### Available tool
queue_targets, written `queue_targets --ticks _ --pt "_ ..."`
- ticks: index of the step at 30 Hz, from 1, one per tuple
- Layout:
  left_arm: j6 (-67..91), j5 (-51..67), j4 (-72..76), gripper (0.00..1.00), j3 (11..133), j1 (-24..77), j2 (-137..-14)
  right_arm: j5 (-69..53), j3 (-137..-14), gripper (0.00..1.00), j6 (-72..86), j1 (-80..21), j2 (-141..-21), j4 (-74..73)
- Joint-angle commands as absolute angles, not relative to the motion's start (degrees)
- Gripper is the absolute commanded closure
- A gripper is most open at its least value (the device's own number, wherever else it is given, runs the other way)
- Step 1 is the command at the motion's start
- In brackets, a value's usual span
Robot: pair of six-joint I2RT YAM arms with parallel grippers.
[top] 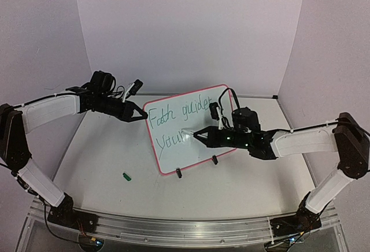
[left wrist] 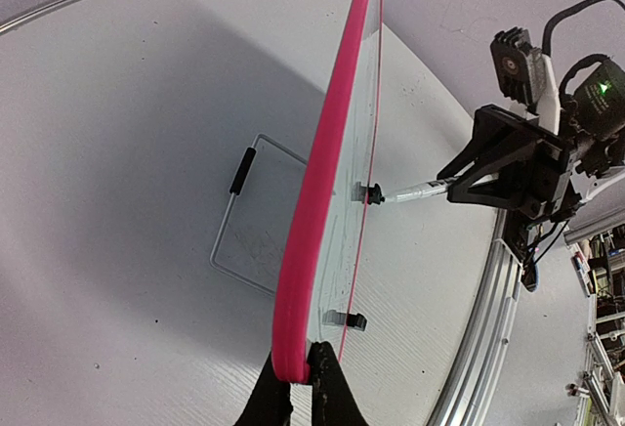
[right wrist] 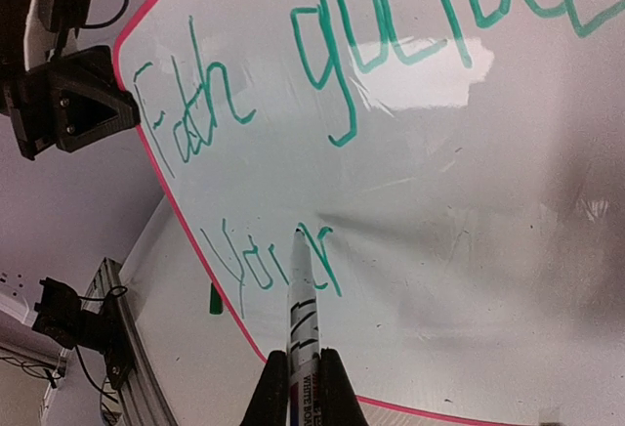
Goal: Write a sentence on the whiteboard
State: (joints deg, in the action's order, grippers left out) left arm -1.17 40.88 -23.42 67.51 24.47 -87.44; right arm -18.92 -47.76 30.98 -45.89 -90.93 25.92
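Observation:
The whiteboard with a pink-red rim stands tilted on two black clip feet in the middle of the table. Green writing reads roughly "Faith guides" with "your" under it. My left gripper is shut on the board's left rim. My right gripper is shut on a white marker, whose tip touches the board at the "r" of the second line. The board shows edge-on in the left wrist view.
A green marker cap lies on the table left of the board; it also shows in the right wrist view. An aluminium rail runs along the near edge. Walls close the back and sides.

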Motion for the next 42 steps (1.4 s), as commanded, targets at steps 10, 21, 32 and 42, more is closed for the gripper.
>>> queue_targets --ticks 10,21,32,42 --pt "-6.52 36.29 -31.8 1.0 65.38 27.42 -90.38 -21.07 -43.42 1.0 28.67 -42.52 -80.54 24.08" --pt "-6.63 35.76 -31.97 1.0 65.4 27.72 -90.37 -25.53 -42.12 1.0 27.24 -39.2 -81.41 24.36" --pt "-6.83 35.52 -32.17 1.0 65.48 27.86 -90.42 -27.82 -44.93 1.0 27.88 -38.85 -86.53 26.91" --pt "-6.84 35.61 -32.27 1.0 65.5 27.85 -90.46 -25.7 -46.66 1.0 29.54 -38.1 -89.52 28.11"
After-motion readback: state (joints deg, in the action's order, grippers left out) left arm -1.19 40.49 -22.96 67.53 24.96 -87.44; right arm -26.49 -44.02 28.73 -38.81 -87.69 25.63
